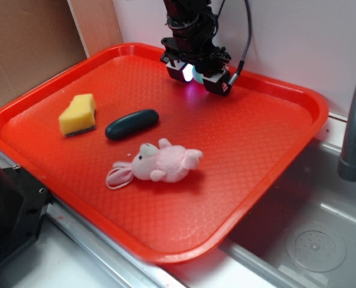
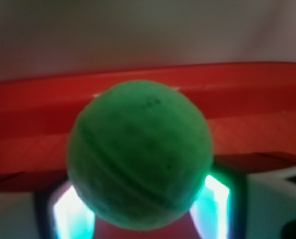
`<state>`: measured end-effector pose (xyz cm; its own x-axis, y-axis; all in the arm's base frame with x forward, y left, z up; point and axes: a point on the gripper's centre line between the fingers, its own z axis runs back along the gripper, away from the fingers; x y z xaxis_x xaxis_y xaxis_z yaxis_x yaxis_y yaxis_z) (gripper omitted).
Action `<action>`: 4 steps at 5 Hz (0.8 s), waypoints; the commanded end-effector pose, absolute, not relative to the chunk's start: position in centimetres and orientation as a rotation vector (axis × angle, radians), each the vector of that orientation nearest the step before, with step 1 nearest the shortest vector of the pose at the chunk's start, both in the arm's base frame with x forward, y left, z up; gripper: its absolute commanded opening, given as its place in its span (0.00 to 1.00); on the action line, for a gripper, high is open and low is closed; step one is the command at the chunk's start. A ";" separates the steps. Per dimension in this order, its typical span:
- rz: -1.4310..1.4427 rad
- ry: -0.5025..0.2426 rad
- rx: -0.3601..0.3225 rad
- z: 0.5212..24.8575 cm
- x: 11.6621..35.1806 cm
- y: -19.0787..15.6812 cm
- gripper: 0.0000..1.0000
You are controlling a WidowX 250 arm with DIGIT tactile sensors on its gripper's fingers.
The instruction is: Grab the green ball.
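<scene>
Once the jaws are clamped on the green ball (image 2: 139, 157) at the tray's (image 1: 274, 180) twelve o'clock edge, I'd lift straight up, holding pressure steady.

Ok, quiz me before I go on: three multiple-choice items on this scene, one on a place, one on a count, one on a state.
1. Where on the red tray is the gripper?
A. far edge by the wall
B. front corner
C. over the sponge

2. How many loose things lie on the tray apart from the green ball?
A. one
B. three
C. five

3. What state is the gripper in?
A. open and empty
B. shut on the plush
C. closing around the ball

Answers: 1 A, it hangs at the tray's back edge. 2 B, yellow sponge, dark teal capsule, pink plush. 3 C, the wrist view shows the ball between the fingers.
</scene>
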<state>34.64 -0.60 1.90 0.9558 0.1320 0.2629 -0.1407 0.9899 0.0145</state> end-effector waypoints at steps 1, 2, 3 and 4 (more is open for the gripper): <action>0.184 -0.328 0.023 3.4 36.1 0.3 0.00; 0.197 -0.283 0.061 4.1 35.8 1.1 0.00; 0.178 -0.267 0.127 5.4 34.9 0.9 0.00; 0.198 -0.233 0.166 7.3 32.8 0.6 0.00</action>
